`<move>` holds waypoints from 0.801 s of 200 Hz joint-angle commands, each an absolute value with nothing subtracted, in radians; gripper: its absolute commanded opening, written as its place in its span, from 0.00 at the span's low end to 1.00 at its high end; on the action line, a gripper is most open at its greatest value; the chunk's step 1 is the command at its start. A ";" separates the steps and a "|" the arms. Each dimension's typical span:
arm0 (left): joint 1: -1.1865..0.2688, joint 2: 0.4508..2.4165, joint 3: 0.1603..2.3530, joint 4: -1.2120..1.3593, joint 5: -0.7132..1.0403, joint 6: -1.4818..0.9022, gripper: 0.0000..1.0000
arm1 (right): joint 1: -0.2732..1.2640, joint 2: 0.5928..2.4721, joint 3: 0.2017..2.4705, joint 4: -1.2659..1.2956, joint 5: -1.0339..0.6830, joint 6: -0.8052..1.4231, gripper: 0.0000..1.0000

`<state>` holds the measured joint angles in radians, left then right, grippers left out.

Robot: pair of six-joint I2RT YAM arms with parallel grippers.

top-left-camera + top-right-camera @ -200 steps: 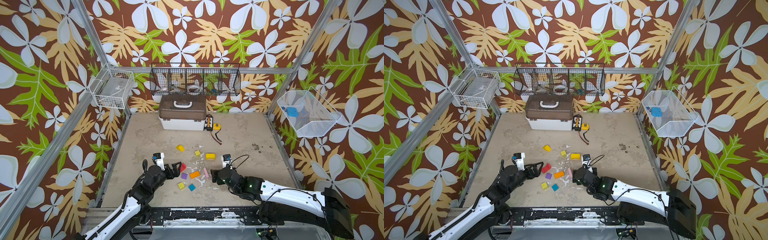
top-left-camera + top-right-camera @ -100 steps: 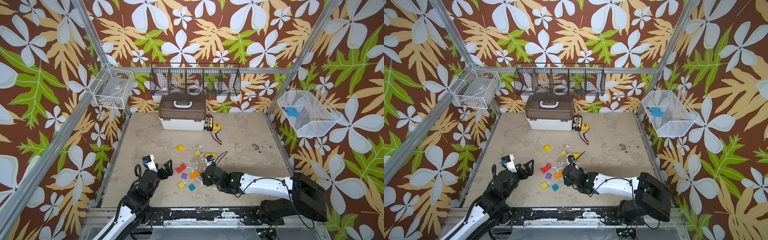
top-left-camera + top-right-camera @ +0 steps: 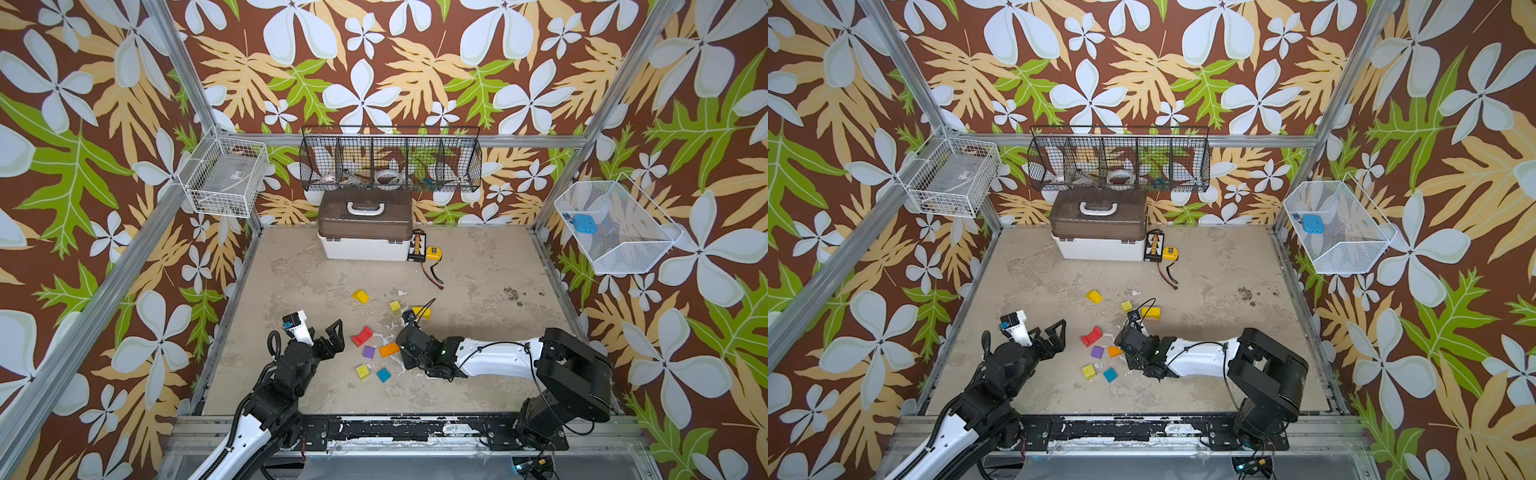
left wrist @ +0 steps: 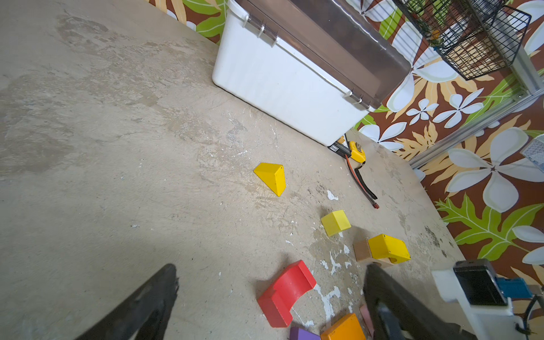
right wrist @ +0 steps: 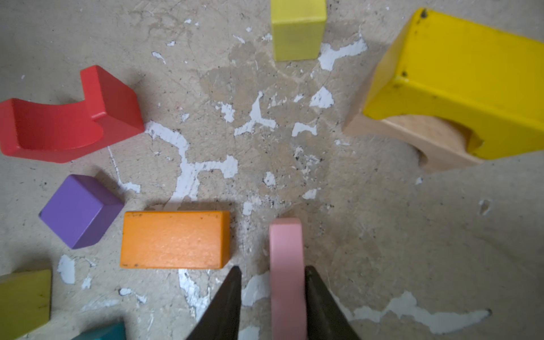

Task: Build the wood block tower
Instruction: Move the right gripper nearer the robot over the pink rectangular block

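Presently, right end effector (image 5: 272,268) stands part-open astride the pink block (image 5: 286,259), gap at one finger (image 5: 225,300). Left end effector (image 4: 272,268) spread wide, empty; red arch (image 4: 284,294) just ahead.

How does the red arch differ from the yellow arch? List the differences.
The red arch touches no other block; the yellow arch sits on a plain wood block. The red arch's hollow is empty; the yellow arch's is partly filled by that wood. Both are painted arch blocks.
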<state>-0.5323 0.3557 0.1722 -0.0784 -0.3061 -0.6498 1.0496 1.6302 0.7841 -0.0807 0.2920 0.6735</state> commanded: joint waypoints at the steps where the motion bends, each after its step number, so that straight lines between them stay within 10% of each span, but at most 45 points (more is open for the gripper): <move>1: -0.533 0.363 0.172 -0.070 -0.313 -0.647 1.00 | 1.050 1.625 0.764 -0.047 0.285 0.676 0.23; 160: -0.532 0.394 0.174 -0.054 -0.329 -0.647 1.00 | 1.049 1.505 0.561 0.160 -0.008 0.673 0.19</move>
<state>-0.5323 0.3912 0.1711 -0.0700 -0.3122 -0.6498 1.0496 1.4853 0.5468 0.1631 0.0265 0.6758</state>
